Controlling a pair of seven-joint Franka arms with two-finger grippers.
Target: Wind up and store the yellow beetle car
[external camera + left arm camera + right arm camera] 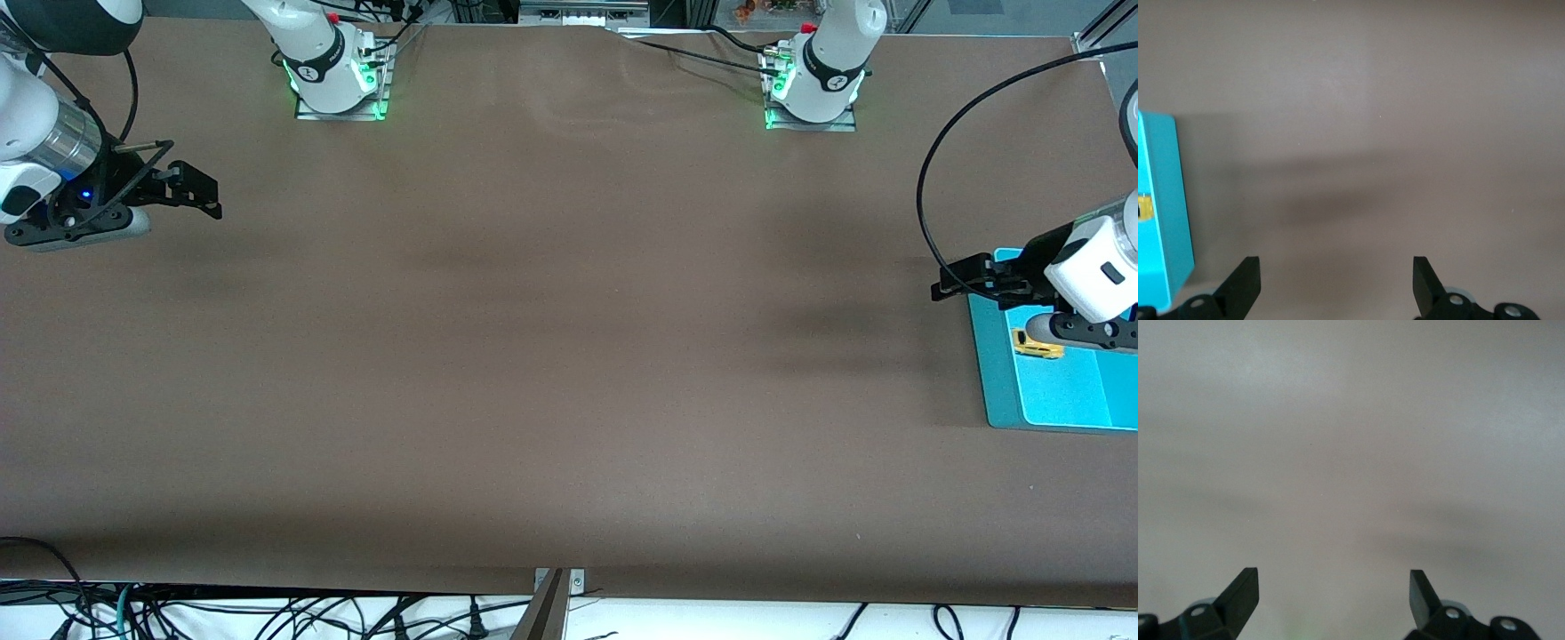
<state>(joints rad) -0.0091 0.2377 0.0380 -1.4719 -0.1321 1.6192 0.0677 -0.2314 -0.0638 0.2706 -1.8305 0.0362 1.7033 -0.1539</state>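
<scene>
The yellow beetle car [1037,345] lies inside the teal bin [1000,382] at the left arm's end of the table, partly hidden under the left wrist. A sliver of the car [1143,208] and the bin's wall [1171,200] show in the left wrist view. My left gripper [953,280] is open and empty, up over the bin's edge that faces the table's middle. My right gripper [197,191] is open and empty, waiting over bare table at the right arm's end. Its fingers [1245,587] frame only brown table.
The brown table top [551,338] spans the whole view. The two arm bases [333,76] stand along the edge by the robots. Cables [267,618] hang below the table edge nearest the front camera.
</scene>
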